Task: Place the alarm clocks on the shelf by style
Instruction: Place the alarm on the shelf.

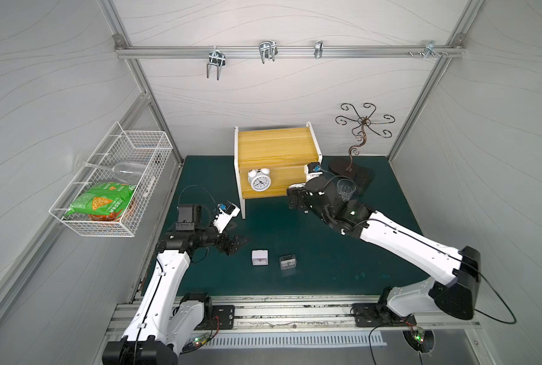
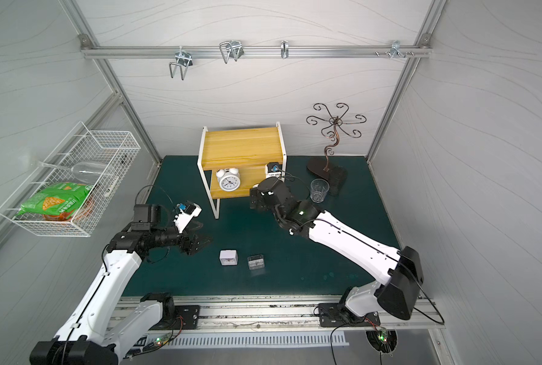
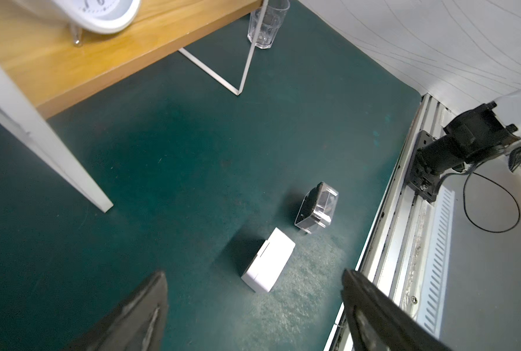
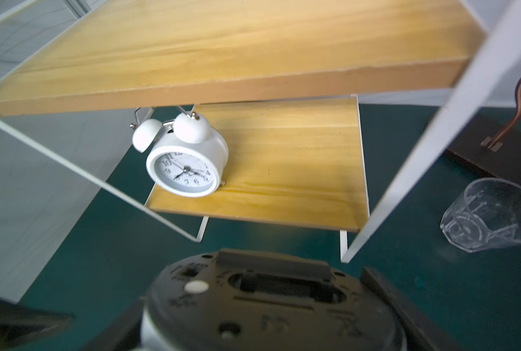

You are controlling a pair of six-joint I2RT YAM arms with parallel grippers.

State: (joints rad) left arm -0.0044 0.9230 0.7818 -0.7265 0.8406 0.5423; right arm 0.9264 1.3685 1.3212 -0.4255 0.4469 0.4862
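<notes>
Green mat [image 1: 326, 252]: R arm [image 1: 405, 243] stretched twd shelf [image 1: 276, 148], L arm [image 1: 168, 268] bent low.

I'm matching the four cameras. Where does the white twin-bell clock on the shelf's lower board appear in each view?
In a top view: twin-bell clock, middle of the picture.
In a top view: clock, just left of centre.
Left wrist: clock, cropped at the top-left corner.
Right wrist: clock, left of centre, face visible.
Shared landmark: drinking glass, seen in all four.

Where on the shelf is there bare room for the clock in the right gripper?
Lower board: bare from the twin-bell clock to its edge nearest the drinking glass. Upper board: all bare. Crowded: the mat around that glass and the hook stand.
</notes>
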